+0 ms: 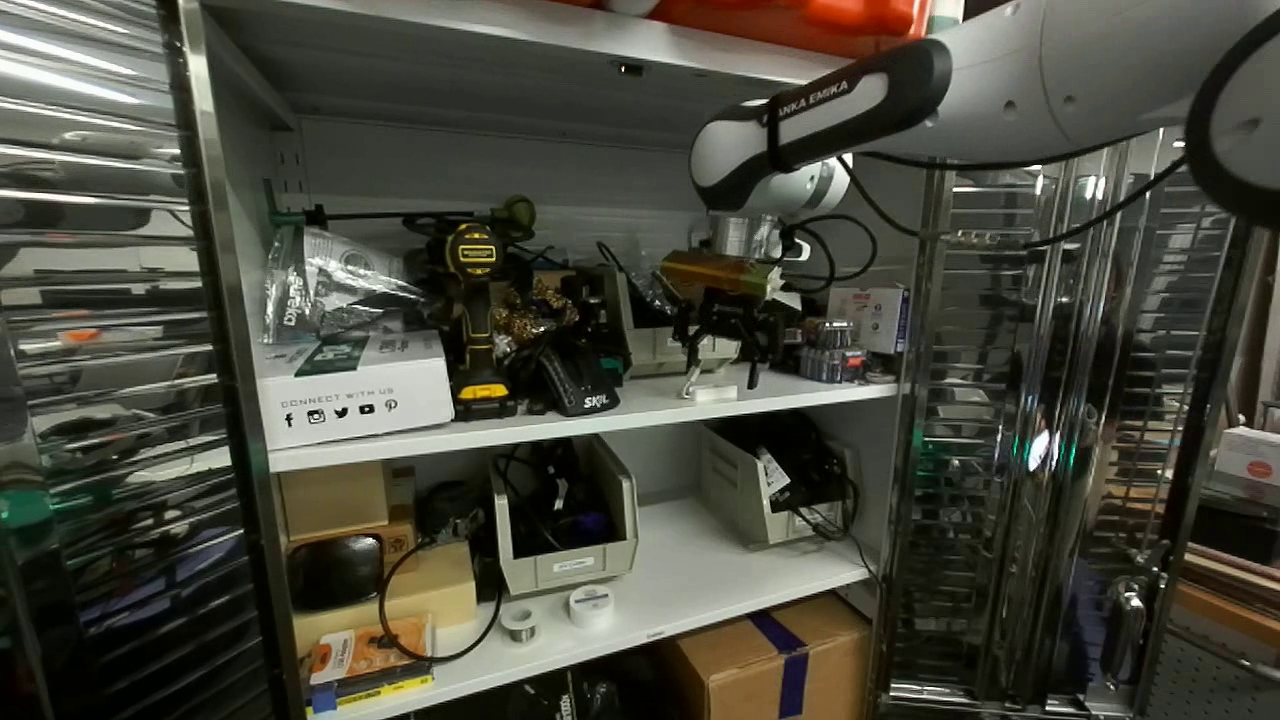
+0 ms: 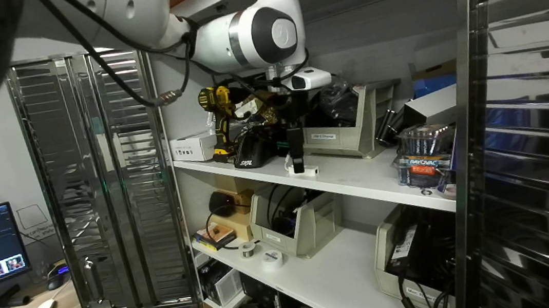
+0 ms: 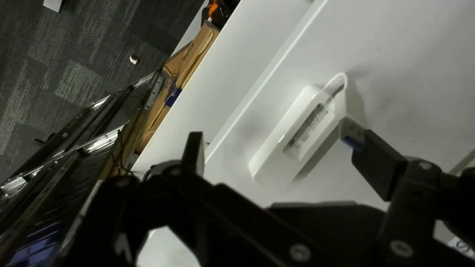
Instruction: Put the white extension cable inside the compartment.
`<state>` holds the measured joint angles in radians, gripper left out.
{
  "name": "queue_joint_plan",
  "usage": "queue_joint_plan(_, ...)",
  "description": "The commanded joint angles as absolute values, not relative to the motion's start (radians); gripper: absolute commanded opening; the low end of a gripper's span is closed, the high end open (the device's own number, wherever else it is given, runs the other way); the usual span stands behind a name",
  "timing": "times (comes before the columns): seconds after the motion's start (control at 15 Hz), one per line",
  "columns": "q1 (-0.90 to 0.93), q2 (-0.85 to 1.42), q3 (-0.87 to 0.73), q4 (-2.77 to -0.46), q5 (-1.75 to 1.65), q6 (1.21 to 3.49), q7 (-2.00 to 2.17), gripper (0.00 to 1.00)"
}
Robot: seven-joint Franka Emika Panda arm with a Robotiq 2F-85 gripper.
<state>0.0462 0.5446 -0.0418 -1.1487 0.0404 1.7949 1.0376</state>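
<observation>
The white extension cable (image 1: 714, 393) lies on the white floor of the compartment (image 1: 580, 185), close to the front edge. In an exterior view the cable (image 2: 310, 170) sits under my gripper (image 2: 298, 165). In the wrist view the cable (image 3: 293, 137) shows a long white body, a short looped lead and a metal plug with a blue inside. My gripper (image 3: 282, 148) is open, its fingers on either side of the white body. The plug overlaps the right fingertip; I cannot tell whether they touch. The gripper (image 1: 722, 375) also shows low over the shelf in an exterior view.
A yellow-black drill (image 1: 478, 320), a white box (image 1: 355, 390) and a grey bin (image 2: 335, 139) share this shelf. A battery pack (image 2: 422, 158) stands near the front edge. The bay below holds bins (image 1: 565, 570) and cardboard boxes (image 1: 335, 500). Metal doors (image 2: 108, 193) flank the unit.
</observation>
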Motion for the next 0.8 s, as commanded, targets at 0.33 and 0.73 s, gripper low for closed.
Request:
queue_joint_plan(0.33,0.097,0.763,-0.068,-0.803,-0.016,1.637,1.129,0.72)
queue_joint_plan(0.73,0.099,0.758,-0.091,-0.787,-0.055,1.526,1.129,0.31)
